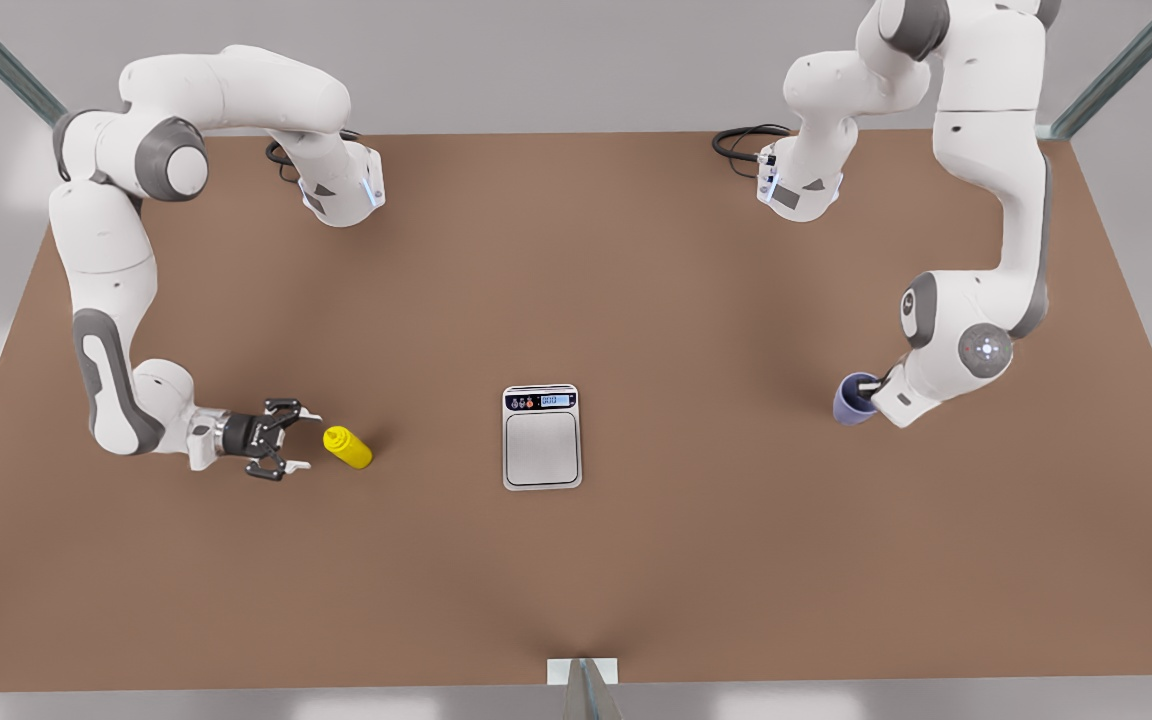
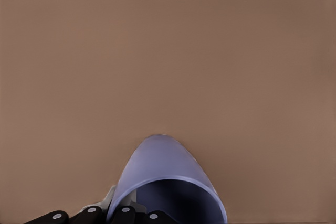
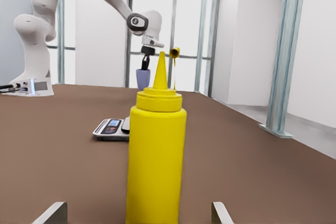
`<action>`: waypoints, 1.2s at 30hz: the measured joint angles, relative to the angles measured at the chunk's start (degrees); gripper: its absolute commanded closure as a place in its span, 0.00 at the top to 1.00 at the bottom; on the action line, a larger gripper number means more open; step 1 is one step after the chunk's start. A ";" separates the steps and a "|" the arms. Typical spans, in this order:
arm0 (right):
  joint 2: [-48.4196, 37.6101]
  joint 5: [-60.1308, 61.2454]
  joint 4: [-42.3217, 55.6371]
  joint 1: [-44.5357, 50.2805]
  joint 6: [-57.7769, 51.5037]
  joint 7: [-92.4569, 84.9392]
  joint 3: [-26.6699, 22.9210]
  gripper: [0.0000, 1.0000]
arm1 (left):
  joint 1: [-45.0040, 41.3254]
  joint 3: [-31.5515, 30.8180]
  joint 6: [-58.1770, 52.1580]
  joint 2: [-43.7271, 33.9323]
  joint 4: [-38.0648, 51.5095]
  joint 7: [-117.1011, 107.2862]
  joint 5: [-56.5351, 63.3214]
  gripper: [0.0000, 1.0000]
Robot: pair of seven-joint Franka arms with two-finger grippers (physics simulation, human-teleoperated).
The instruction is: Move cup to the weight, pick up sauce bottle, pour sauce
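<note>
While the left claw (image 1: 874, 395) grips the cup (image 1: 852, 398) by its rim, the right claw (image 1: 298, 440) waits spread apart beside the sauce bottle (image 1: 348, 447).

We see even, bright, diffuse light over the brown surface (image 1: 636, 560). Shadows are soft and faint, one beside the yellow bottle (image 1: 347, 447), another darkening near the surface's front edge. No glare appears.

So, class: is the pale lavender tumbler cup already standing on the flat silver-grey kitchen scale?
No: in the front view the pale lavender tumbler cup sits at the left gripper, far from the bare silver-grey kitchen scale.
</note>
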 measured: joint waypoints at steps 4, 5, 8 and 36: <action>-0.28 -0.52 0.02 -0.02 0.66 0.23 0.00 1.00 | -4.98 -10.73 -0.08 1.67 4.30 -26.21 -3.42 0.21; -0.38 -0.53 -0.33 0.09 0.79 0.23 0.00 1.00 | -5.58 -12.88 -0.09 2.60 6.39 -31.49 -4.49 0.21; -0.48 -0.56 -1.64 0.43 0.97 0.41 0.00 1.00 | -8.73 -15.51 -0.03 5.17 11.34 -42.75 -7.78 0.21; 0.05 4.30 -0.40 7.47 4.66 0.06 0.00 1.00 | -26.72 -21.00 4.68 33.09 42.25 -67.75 7.78 0.21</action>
